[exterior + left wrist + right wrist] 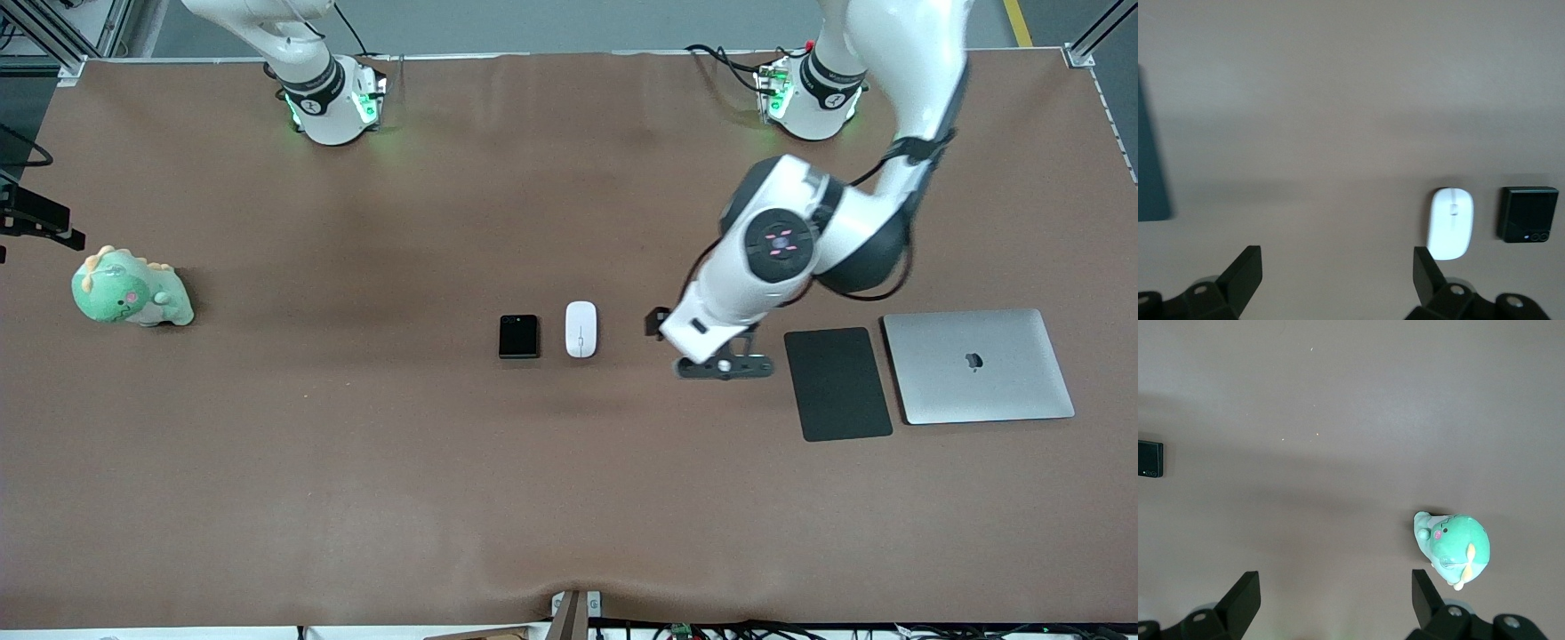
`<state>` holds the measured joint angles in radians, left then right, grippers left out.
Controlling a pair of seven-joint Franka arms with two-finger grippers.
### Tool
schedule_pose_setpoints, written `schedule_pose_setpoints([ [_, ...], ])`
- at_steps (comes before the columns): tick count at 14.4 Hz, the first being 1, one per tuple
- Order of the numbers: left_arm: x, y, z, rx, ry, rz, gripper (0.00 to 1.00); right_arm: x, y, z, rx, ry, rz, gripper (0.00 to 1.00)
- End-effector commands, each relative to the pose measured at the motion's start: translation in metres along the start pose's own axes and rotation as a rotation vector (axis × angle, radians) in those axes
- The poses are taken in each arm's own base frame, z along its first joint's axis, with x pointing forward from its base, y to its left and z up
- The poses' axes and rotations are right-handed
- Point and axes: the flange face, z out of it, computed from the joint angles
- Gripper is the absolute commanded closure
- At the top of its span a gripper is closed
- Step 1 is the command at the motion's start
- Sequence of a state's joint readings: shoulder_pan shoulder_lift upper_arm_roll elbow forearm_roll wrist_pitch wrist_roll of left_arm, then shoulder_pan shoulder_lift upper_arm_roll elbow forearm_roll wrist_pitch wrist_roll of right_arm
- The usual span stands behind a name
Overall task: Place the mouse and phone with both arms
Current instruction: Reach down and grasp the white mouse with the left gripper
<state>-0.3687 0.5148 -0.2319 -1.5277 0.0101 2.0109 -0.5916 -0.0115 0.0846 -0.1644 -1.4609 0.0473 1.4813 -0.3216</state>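
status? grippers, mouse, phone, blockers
Left gripper open, empty, over bare table between mouse and dark pad. Right gripper open, empty. Phone beside mouse, both untouched. Nothing blocking.

The right gripper (1335, 600) sits at the bottom edge of the frame, its two black fingers (1245, 593) spread wide with nothing between them, only bare brown table (1351, 420) showing in the gap. A green plush dinosaur (1453, 549) lies on the table at the lower right of the frame. The black phone (1149, 459) is cut off at the left edge
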Motion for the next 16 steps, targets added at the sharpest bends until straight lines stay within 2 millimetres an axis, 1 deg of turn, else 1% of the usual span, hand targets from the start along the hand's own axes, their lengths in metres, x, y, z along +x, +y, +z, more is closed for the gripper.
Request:
schedule_pose_setpoints([
  [1,-0.004,0.039,0.044,-0.021,0.015,-0.023,0.0,0.001,0.001,0.0,-0.007,-0.012,-0.01,0.0],
  [2,-0.006,0.05,0.06,-0.021,0.038,0.001,0.0,0.004,0.001,0.005,-0.005,-0.021,-0.011,0.0],
  [3,-0.012,0.07,0.071,-0.022,0.07,0.019,0.0,0.007,0.004,0.011,-0.003,-0.033,-0.011,0.0],
  [5,-0.014,0.094,0.095,-0.001,0.091,-0.007,0.0,0.011,0.007,0.02,0.0,-0.048,-0.006,0.0],
  [6,-0.021,0.108,0.106,0.01,0.097,0.001,0.0,0.011,0.008,0.022,0.002,-0.052,-0.004,0.0],
  [9,-0.029,0.121,0.125,0.018,0.097,0.001,0.0,0.01,0.01,0.031,0.015,-0.096,0.003,0.0],
  [10,-0.035,0.127,0.135,0.025,0.092,0.0,0.0,0.009,0.011,0.032,0.018,-0.103,0.006,0.0],
  [12,-0.038,0.128,0.152,0.037,0.084,-0.023,0.0,0.012,0.012,0.036,0.015,-0.109,0.007,0.0],
  [13,-0.039,0.129,0.158,0.034,0.083,-0.028,0.0,0.015,0.012,0.043,0.018,-0.122,0.009,0.0],
  [14,-0.041,0.131,0.166,0.032,0.081,-0.039,0.0,0.017,0.009,0.043,0.015,-0.119,0.004,0.0],
  [15,-0.048,0.137,0.17,0.033,0.08,-0.038,0.0,0.019,0.009,0.044,0.014,-0.117,0.002,0.0],
  [16,-0.049,0.137,0.173,0.04,0.082,-0.033,0.0,0.023,0.008,0.049,0.013,-0.121,0.001,0.0],
])
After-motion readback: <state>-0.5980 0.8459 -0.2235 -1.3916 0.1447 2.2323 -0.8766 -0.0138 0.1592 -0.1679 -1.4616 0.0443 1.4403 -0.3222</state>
